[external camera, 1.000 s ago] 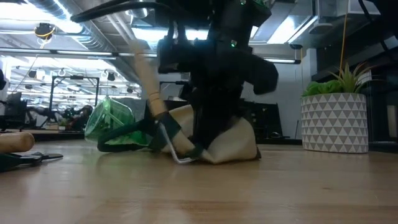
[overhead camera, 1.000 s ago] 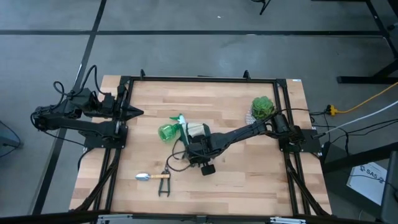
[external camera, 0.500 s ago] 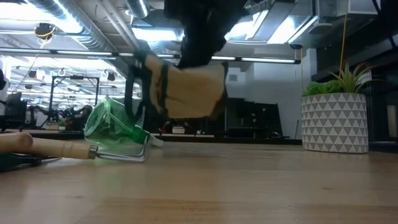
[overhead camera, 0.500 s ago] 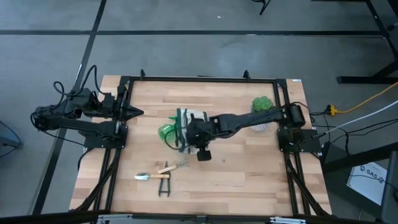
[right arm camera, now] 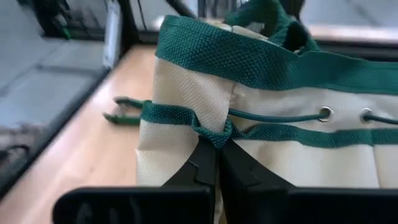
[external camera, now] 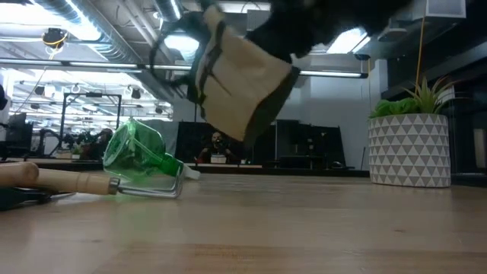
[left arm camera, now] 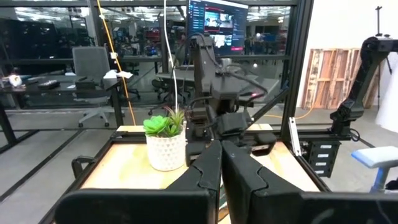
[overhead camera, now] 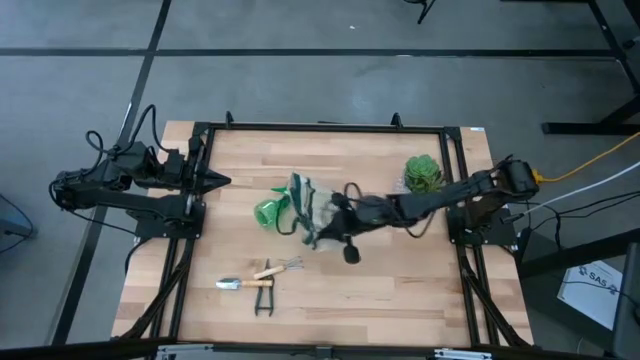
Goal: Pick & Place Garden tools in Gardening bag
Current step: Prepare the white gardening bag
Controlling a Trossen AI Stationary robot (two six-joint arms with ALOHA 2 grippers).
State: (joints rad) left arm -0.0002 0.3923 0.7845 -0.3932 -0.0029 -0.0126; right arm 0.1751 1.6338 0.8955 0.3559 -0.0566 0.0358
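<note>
The beige gardening bag (overhead camera: pixel 308 205) with dark green trim hangs tilted above the table's middle in the low view (external camera: pixel 240 80). My right gripper (right arm camera: pixel 216 155) is shut on it and reaches in from the table's right (overhead camera: pixel 328 216). The green spray bottle (overhead camera: pixel 270 211) lies on its side just left of the bag. The hand rake (overhead camera: pixel 280 268), the trowel (overhead camera: pixel 240 284) and the pruning shears (overhead camera: pixel 263 300) lie flat near the front left. My left gripper (overhead camera: pixel 218 181) stays shut at the left edge, touching nothing. My right gripper pinches the green trim band (right arm camera: pixel 214 135) across the bag's beige side wall, where the band bunches at a pocket seam. The fingers come slanting from the table's right, pointing a little down. The bag is lifted clear of the table and tilted, with its loop handles (external camera: pixel 171 53) toward the left.
A green plant in a white patterned pot (overhead camera: pixel 422 175) stands at the back right, next to my right arm. A dark frame (overhead camera: pixel 320 128) runs round the wooden table. Bare wood lies at the front right.
My right gripper has risen, tipping from pointing down to nearly level. It has stayed shut on the bag, which has gone from resting on the table to hanging clear and tilted. The rake that leaned at the bag has dropped flat beside the trowel.
</note>
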